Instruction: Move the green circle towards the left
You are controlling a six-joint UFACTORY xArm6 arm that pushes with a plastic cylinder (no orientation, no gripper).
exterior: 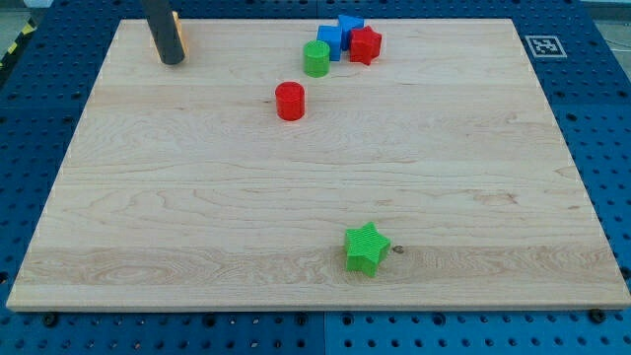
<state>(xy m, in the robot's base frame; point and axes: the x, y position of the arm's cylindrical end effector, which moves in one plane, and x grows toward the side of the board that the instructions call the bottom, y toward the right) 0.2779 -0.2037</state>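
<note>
The green circle (316, 58) stands near the view's top middle of the wooden board (197, 217), touching a blue block (330, 38) on its upper right. My tip (172, 61) is at the view's top left, far to the left of the green circle. A small orange or yellow block (180, 35) shows just behind the rod, mostly hidden by it. A red circle (290, 101) stands below and left of the green circle. A red star (366, 44) and a second blue block (350, 24) crowd the cluster's right side. A green star (366, 248) lies near the view's bottom.
The board lies on a blue perforated table (592, 89). A black-and-white marker tag (545, 45) sits off the board's top right corner.
</note>
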